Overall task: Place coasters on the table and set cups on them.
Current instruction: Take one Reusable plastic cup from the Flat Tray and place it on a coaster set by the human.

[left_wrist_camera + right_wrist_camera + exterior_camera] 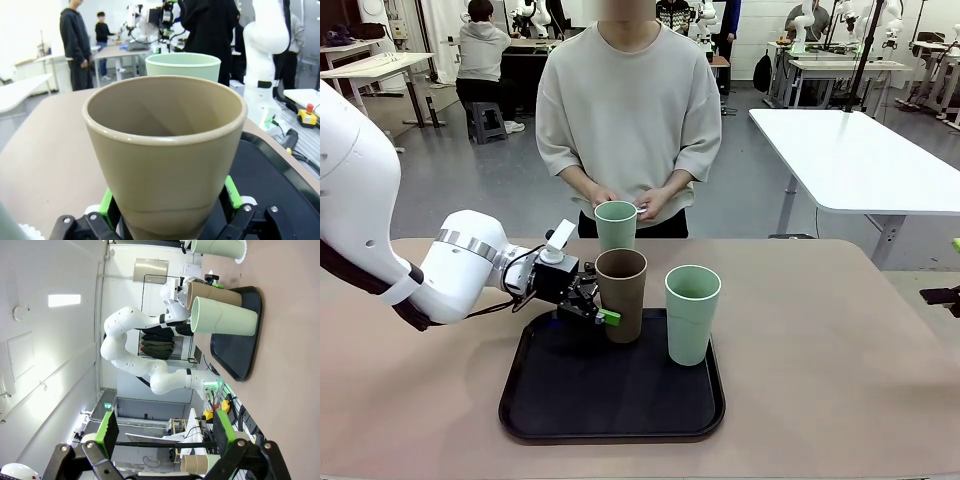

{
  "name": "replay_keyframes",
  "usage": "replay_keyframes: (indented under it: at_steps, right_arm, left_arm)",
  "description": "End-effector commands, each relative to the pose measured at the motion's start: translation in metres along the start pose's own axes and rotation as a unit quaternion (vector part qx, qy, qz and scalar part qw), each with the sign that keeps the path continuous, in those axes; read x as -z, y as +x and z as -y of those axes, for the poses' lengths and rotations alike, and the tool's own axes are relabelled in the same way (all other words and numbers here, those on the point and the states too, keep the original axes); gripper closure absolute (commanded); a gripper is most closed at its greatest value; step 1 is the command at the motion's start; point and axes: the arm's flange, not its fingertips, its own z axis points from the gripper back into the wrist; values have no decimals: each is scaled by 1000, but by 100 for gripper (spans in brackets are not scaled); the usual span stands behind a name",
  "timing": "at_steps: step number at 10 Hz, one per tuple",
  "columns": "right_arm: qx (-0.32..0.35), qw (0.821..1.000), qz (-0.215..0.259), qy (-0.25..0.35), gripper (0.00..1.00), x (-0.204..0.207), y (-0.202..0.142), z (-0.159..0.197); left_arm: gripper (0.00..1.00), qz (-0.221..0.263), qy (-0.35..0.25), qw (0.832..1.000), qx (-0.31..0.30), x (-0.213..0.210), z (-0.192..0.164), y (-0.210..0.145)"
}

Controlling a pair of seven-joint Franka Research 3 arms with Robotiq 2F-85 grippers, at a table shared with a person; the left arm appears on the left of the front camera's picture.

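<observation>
Reaching low from the left, the left gripper (602, 312), jaws spread wide, brackets a tall tapered brown plastic cup (622, 295) upright on the black rectangular tray (610, 400) on the beige table (820, 350). Left wrist view: green pads (106, 201) flank its matte base. Right wrist view: the right gripper (165, 427) stands spread.

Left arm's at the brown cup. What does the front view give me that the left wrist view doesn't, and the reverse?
Front view: the person's hands at the rim of a far pale mint plastic tumbler, beyond the black rectangular tray. Left wrist view: the brown plastic tumbler's empty inside, green pads flanking its base. Both: the open left claw at that brown tumbler, the near pale mint plastic tumbler, the tray, the beige table.
</observation>
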Motion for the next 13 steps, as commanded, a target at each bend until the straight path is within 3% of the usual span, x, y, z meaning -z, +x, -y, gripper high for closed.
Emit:
replay_keyframes:
  at_steps: [1,2,3,4,5,6,7,10,13]
  right_arm:
    - [-3,1000,0,6,0,0,1,-2]
    - [-3,1000,0,6,0,0,1,-2]
    - [-3,1000,0,6,0,0,1,-2]
    - [-3,1000,0,6,0,0,1,-2]
    - [-3,1000,0,6,0,0,1,-2]
    - [-3,1000,0,6,0,0,1,-2]
    - [-3,1000,0,6,0,0,1,-2]
    - [-3,1000,0,6,0,0,1,-2]
    - [-3,1000,0,6,0,0,1,-2]
  left_arm:
    - [0,22,9,1000,3,9,-7,-2]
    - [0,25,8,1000,2,9,-7,-3]
    - [55,25,8,1000,-1,9,-8,-3]
    - [55,27,14,1000,-3,7,-7,-2]
    - [100,28,18,999,-4,4,-6,-1]
    - [60,28,21,999,-4,1,-3,0]
    - [100,27,22,999,-3,-2,1,2]
    - [100,10,0,1000,-11,-30,44,39]
    - [100,27,28,999,0,-116,83,113]
